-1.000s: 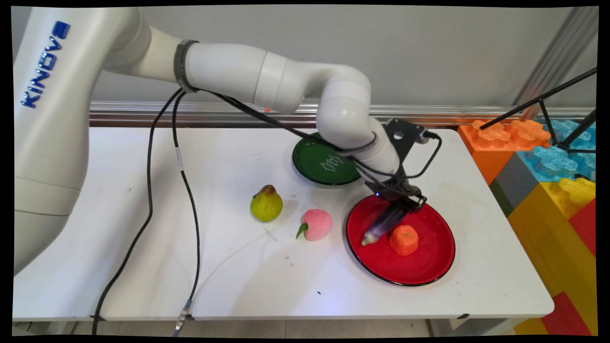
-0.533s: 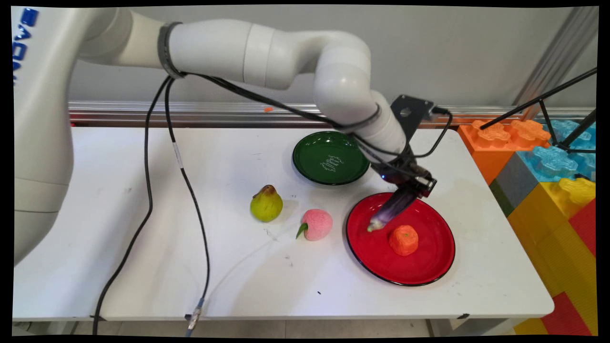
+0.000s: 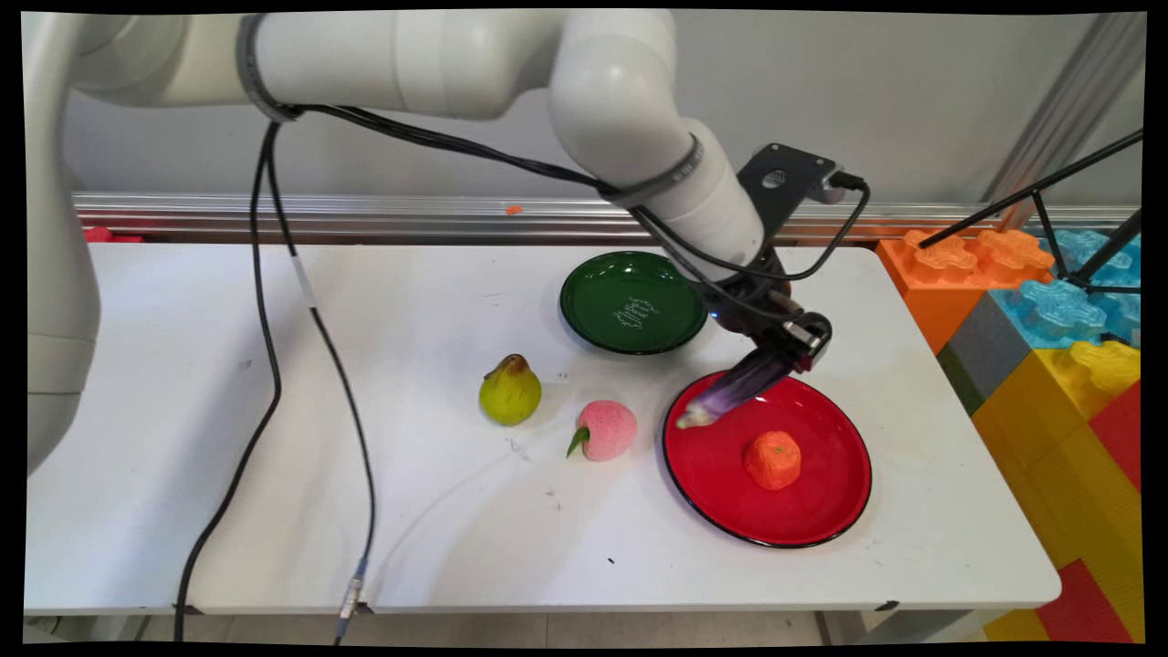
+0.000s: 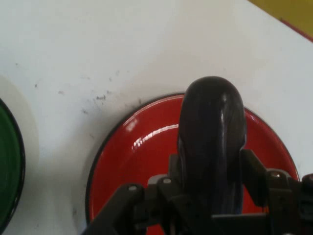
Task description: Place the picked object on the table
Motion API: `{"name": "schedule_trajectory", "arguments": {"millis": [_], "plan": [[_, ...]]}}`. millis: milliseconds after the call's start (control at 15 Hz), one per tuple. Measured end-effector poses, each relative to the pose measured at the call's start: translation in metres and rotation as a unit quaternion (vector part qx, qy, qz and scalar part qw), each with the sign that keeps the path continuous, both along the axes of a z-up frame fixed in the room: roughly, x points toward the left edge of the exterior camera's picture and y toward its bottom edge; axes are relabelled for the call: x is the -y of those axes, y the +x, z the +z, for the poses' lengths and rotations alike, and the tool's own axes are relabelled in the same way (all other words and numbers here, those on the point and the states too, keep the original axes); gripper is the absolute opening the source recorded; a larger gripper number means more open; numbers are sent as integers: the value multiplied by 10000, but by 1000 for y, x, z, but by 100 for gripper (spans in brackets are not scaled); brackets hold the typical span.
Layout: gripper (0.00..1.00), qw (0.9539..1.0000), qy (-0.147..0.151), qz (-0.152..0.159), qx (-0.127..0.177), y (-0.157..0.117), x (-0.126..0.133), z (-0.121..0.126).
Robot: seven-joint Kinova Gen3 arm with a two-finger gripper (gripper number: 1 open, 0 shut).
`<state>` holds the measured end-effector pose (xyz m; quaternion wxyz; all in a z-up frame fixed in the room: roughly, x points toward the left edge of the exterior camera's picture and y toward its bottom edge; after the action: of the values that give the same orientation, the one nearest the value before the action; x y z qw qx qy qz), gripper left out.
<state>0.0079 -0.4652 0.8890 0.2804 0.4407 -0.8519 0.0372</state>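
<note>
My gripper (image 3: 783, 354) is shut on a dark purple toy eggplant (image 3: 732, 391), which hangs tilted above the far left part of the red plate (image 3: 821, 520). The eggplant's pale stem end points down and to the left, over the plate's rim. An orange toy fruit (image 3: 773, 459) sits on the red plate, just right of and below the eggplant. In the hand view the eggplant (image 4: 211, 142) rises between the fingers and covers the middle of the red plate (image 4: 132, 156).
A green plate (image 3: 602, 319) lies behind the red one, and its edge (image 4: 7, 171) shows at the left of the hand view. A pink peach (image 3: 606, 430) and a green pear (image 3: 509, 391) lie left of the red plate. Black cables hang over the table's left half. Coloured blocks (image 3: 1049, 301) stand at the right.
The gripper has risen off the red plate with the eggplant in it, moving up and slightly back. The eggplant now hangs flatter, its stem end farther left.
</note>
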Motion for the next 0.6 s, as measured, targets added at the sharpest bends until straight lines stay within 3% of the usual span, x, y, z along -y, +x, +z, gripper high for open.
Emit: {"name": "schedule_trajectory", "arguments": {"millis": [400, 600], "plan": [[0, 9969, -46, -750, 247, 29, -25, 18], [0, 9916, -184, -1205, 441, 53, -38, 28]]}}
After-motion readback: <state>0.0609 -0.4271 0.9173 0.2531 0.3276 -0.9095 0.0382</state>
